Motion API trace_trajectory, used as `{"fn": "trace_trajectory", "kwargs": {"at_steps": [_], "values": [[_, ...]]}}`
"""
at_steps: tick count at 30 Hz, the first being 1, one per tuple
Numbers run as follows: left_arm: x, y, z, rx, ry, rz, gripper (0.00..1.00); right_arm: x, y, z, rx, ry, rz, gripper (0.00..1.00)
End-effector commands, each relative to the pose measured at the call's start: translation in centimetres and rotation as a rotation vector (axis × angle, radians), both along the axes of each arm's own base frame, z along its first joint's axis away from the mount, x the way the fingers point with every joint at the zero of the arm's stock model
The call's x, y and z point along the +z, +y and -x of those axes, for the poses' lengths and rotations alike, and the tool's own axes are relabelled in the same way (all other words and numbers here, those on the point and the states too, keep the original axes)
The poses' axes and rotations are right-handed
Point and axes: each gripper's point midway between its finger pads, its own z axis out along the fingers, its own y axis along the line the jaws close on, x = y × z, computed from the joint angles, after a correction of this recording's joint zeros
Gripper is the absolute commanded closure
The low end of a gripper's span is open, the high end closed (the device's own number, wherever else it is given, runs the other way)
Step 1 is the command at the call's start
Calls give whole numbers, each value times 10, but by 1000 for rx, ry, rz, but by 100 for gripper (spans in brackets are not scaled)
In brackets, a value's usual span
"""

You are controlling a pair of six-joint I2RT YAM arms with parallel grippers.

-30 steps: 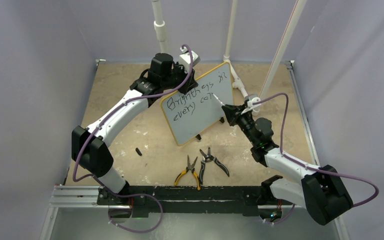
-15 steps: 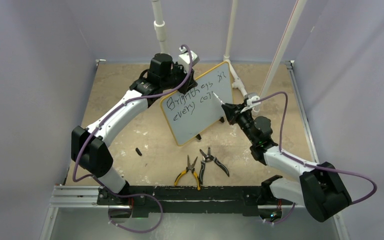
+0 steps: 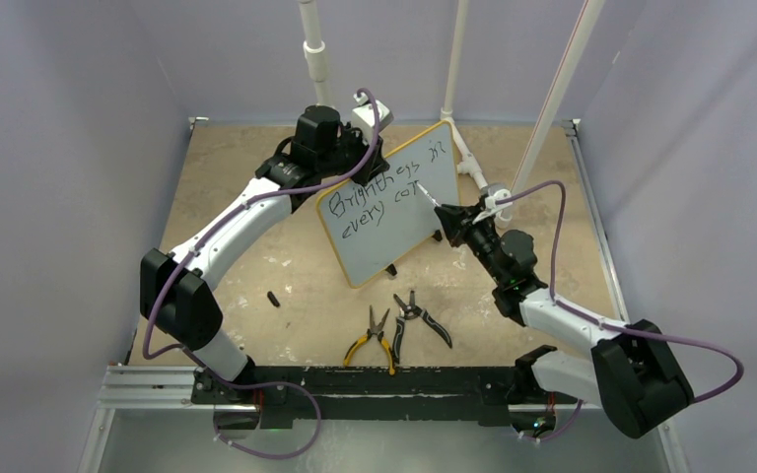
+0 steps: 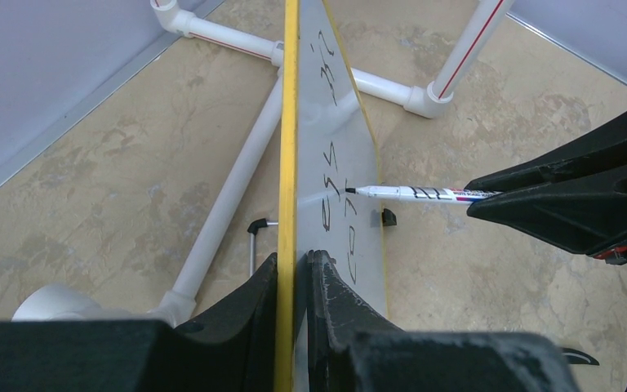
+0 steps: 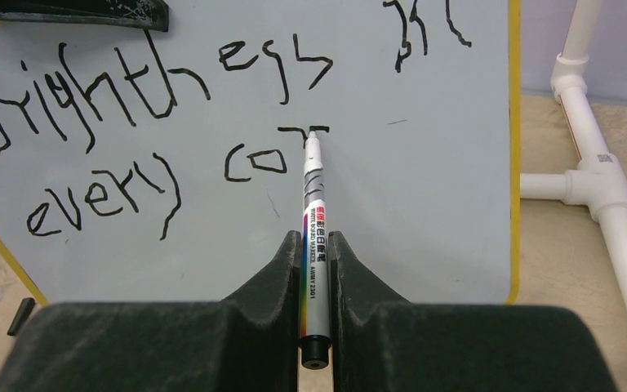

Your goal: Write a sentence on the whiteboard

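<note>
Because the left tool (image 4: pixel 294 273) pinches only the yellow top rim of the whiteboard (image 3: pixel 399 246), near the middle of that rim as the top view shows it, its hold is narrow. A hard push from the pen could swing the board about that 1 clamped spot or rock it on its small black feet. The board stands tilted up near the middle of the bench (image 3: pixel 256 197).

The sentence (image 5: pixel 159 86) runs in 2 lines. The upper line reads roughly "Brightness in", and the lower reads "every co" plus an unfinished stroke. In the right wrist view the nib of the whiteboard marker (image 5: pixel 314 220) sits at the top bar of that stroke, centre frame.

I judge 2 risks here. Too little pressure would leave skipped, faint strokes, while too much would bend the board away. The remaining letters must also fit before the yellow rim at the right, so wide lettering could crowd that edge.

Right of the board, the right tool (image 5: pixel 316 241) has its fingers pressed together on the marker barrel. If the barrel slides or twists in that pinch, the nib would wander and spoil the letter shapes.
</note>
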Motion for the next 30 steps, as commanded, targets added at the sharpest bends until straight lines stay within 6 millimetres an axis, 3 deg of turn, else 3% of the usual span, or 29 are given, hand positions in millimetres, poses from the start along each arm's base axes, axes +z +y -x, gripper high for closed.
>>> {"fn": "trace_trajectory", "kwargs": {"at_steps": [1, 11, 18, 30], "values": [[18, 5, -3, 13, -70, 9, 100, 3, 4, 5, 25, -14, 7, 100], [19, 5, -3, 14, -70, 9, 100, -6, -2, 10, -3, 11, 14, 100], [20, 5, -2, 14, -72, 10, 100, 15, -8, 16, -17, -48, -24, 100], [18, 6, -3, 16, -70, 8, 100, 18, -6, 4, -36, -46, -25, 100]]}}
